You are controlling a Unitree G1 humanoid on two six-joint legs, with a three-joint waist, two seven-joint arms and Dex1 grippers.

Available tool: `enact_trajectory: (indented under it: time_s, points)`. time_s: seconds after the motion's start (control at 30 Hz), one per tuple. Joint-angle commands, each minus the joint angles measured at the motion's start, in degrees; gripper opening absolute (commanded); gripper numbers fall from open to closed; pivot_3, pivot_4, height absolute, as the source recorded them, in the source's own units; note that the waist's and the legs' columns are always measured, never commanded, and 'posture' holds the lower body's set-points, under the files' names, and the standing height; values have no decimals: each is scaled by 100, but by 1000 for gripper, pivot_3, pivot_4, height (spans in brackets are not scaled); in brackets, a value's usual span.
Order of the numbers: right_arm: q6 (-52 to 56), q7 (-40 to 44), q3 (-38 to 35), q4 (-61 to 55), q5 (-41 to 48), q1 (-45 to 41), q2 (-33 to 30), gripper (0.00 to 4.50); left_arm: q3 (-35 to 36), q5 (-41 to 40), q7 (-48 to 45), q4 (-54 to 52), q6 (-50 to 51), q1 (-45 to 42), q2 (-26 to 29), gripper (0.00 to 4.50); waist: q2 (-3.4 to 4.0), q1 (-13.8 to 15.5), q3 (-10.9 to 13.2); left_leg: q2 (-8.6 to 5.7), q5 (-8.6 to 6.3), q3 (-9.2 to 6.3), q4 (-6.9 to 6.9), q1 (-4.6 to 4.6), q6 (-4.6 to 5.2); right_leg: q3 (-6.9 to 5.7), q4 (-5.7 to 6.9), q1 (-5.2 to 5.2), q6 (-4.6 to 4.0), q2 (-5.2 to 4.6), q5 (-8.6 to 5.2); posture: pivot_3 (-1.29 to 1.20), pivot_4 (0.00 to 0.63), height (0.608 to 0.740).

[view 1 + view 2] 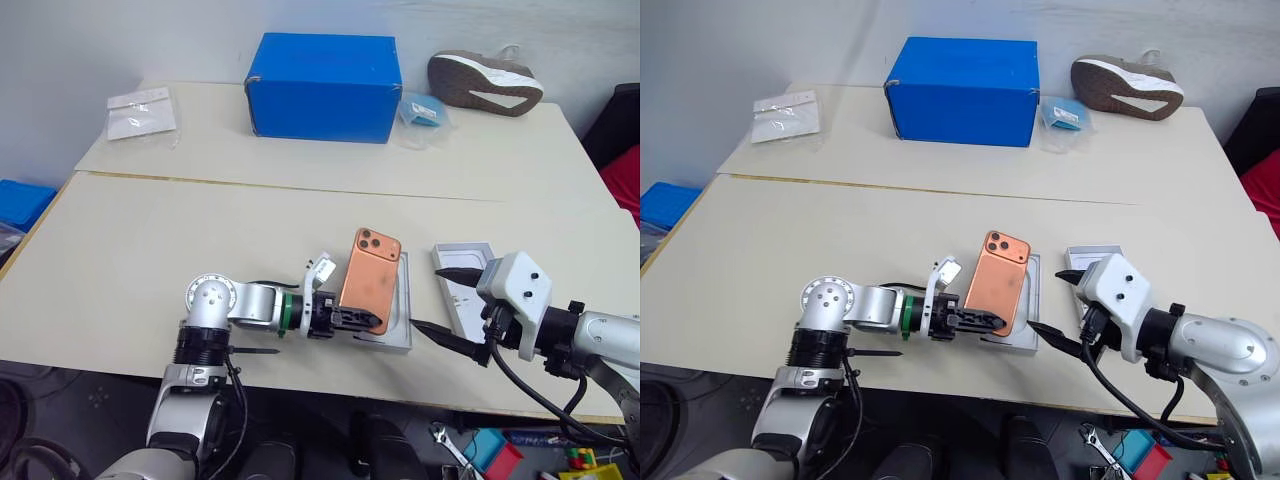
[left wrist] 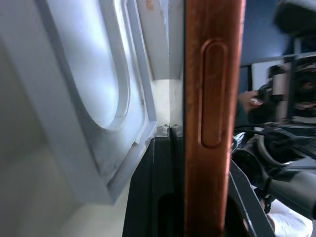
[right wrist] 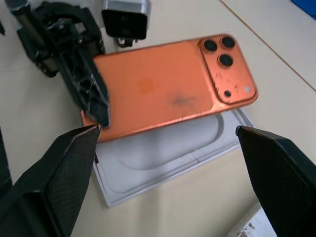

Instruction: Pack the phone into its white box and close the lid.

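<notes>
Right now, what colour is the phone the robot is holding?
Orange, with a camera bump of the same orange; the phone shows best in the right wrist view.

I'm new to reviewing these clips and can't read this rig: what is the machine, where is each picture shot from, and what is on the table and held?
It is a two-armed humanoid robot. Two pictures come from its head, looking down; the other two from cameras on its wrists. The left tool is shut on a slim orange smartphone, holding it above a flat white insert with oval recess. The right tool stands open, empty, beside a shallow white cardboard tray. Further back on the beige table sit a big blue box, a brown shoe and small plastic bags.
</notes>
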Motion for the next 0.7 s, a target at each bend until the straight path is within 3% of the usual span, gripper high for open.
enact_trajectory:
  time_s: [0.03,0.27,0.7]
  points:
    - [-109,-141,-213,-274,81,137,-115,4500,-47,-632,410,3,1,76,-221,101,0,4,0,0,1,0,0,2,-1,0,2,0,0,0,0,0,150,740]
    - [-223,-263,-229,-243,156,279,-198,4500,324,-773,1344,126,1,117,-754,101,-1,64,0,-3,2,3,1,8,-1,3,0,6,0,-2,0,0,150,740]
    - [-472,-358,-202,-62,178,347,-338,4500,595,-917,2090,305,-28,75,-1125,101,-2,132,1,-3,2,8,1,17,-3,5,0,11,0,0,0,0,150,740]
